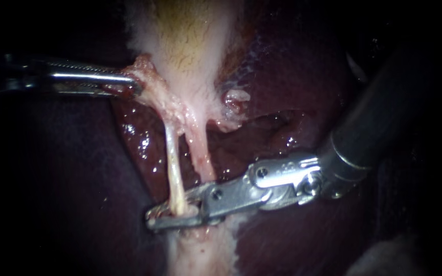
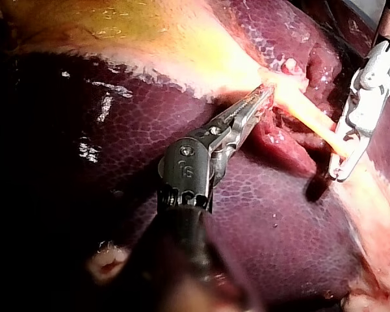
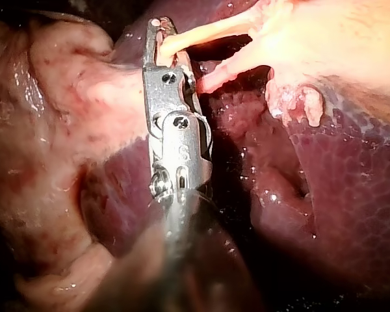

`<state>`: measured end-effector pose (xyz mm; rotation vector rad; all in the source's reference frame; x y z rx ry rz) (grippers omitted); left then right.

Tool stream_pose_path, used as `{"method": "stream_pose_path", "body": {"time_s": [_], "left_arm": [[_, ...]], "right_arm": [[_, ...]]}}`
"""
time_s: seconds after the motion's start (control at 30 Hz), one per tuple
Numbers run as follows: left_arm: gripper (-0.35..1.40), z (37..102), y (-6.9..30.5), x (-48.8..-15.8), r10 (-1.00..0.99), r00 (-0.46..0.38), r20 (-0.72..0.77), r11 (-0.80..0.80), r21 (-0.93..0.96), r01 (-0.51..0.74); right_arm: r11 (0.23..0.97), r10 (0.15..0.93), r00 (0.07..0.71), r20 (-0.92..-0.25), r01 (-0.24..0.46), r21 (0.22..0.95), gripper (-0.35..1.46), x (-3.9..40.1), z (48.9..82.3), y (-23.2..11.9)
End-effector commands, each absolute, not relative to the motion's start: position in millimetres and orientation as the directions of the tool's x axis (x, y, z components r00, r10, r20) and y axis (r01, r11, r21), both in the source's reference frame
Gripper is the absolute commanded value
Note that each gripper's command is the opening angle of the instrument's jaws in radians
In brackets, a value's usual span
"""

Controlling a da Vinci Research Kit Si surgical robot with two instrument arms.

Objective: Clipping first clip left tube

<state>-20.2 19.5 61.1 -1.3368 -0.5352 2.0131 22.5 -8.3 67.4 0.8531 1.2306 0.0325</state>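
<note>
— Right instrument (image 1: 172, 213) first: how is it posed?

— Its shaft slants down from the upper right and the wrist bends, so the jaws lie almost level, well below the gallbladder (image 1: 190, 41). They are closed around the left tube (image 1: 172, 158), one jaw on each side of it, with the tips meeting just past it.

— And where does that tube run?

— It hangs as a pale, taut strand from the gallbladder's narrow lower end straight down into those jaws. The right tube (image 1: 200, 153), which is pinker, leaves the gallbladder just beside it and meets the instrument nearer the jaws' hinge.

— And the left instrument (image 1: 131, 84)?

— It reaches in level and straight. Its jaws pinch the edge of the gallbladder's narrow end, with reddish tissue between them. Dark liver (image 1: 277, 71) lies on either side of the gallbladder.
</note>
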Motion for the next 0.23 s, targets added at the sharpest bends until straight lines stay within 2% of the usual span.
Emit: {"method": "stream_pose_path", "body": {"time_s": [0.03, 0.23], "left_arm": [[-0.35, 61.1, 19.5, -20.2, 0.711, -0.265, -0.651, -0.703, -0.648, -0.294], [-0.35, 61.2, 19.5, -20.2, 0.711, -0.265, -0.651, -0.703, -0.648, -0.294]], "right_arm": [[0.696, 0.459, 0.376, -0.805, 0.412, 0.589, -0.35, 22.5, 67.4, -8.4], [0.690, 0.466, 0.381, -0.799, 0.409, 0.598, -0.35, 22.4, 67.6, -8.2]]}}
